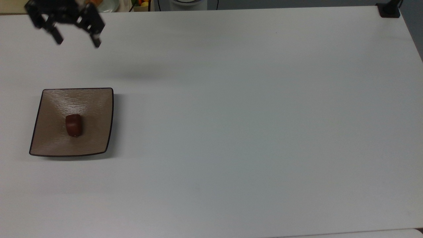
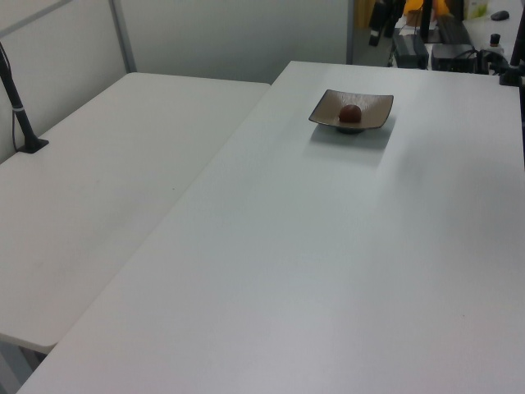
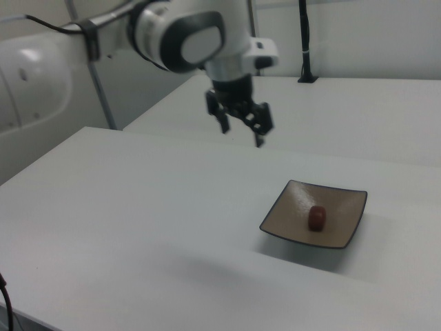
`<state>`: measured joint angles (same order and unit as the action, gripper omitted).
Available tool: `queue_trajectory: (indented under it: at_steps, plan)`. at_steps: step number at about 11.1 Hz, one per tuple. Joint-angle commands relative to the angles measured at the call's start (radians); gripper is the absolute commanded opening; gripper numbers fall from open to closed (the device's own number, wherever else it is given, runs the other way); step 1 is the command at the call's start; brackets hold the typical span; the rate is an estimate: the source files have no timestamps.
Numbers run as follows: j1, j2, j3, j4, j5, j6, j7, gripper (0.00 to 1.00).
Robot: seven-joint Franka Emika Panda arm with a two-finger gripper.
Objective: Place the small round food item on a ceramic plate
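Currently, status by item:

Arm: the white and grey Panda arm (image 3: 186,38) reaches in from the right view's upper left, with its wrist pointing down over the bench.

Jaws: the gripper (image 1: 76,39) (image 3: 242,132) hangs in the air above the bench, well apart from the plate. Its two black fingers (image 1: 96,40) stand spread wide with a plain gap between them, and they hold nothing. In the top view the gripper sits at the upper left corner, beyond the plate's far edge.

Small round food item: the small round food item (image 1: 73,125) (image 2: 350,113) (image 3: 316,217) is a glossy, dark reddish-brown lump. It lies on the ceramic plate, close to the middle of the dished surface, touching the plate and nothing else.

Ceramic plate: the ceramic plate (image 1: 96,105) (image 2: 377,105) (image 3: 289,207) is square, tan-brown and glossy, with a thin dark rim and slightly upturned sides. It rests flat on the bench near the top view's left edge.

Bench: the bench (image 1: 251,125) (image 2: 328,263) (image 3: 124,221) has a plain white top. A faint shadow falls on it beside the plate on the top view's right.

Second bench: a second white bench (image 2: 107,189) adjoins it on the left view's left, with a black post (image 2: 18,115) standing on it.

Background: yellow and orange items (image 1: 144,3) sit past the bench's far edge in the top view; their kind cannot be told.
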<state>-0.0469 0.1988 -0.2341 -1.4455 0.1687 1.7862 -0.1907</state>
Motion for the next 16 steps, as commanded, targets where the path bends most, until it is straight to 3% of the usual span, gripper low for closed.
queue_trajectory:
  at_steps: [1, 4, 7, 10, 12, 16]
  plan:
    - [0.112, -0.148, -0.004, -0.079, 0.002, -0.122, 0.103, 1.00]
    - [0.200, -0.251, -0.002, -0.164, -0.020, -0.140, 0.109, 1.00]
    - [0.193, -0.239, 0.134, -0.171, -0.115, -0.151, 0.155, 1.00]
    - [0.156, -0.220, 0.241, -0.206, -0.141, -0.113, 0.198, 1.00]
    - [0.150, -0.210, 0.248, -0.217, -0.184, -0.072, 0.153, 1.00]
    - [0.134, -0.216, 0.204, -0.216, -0.170, -0.027, 0.042, 1.00]
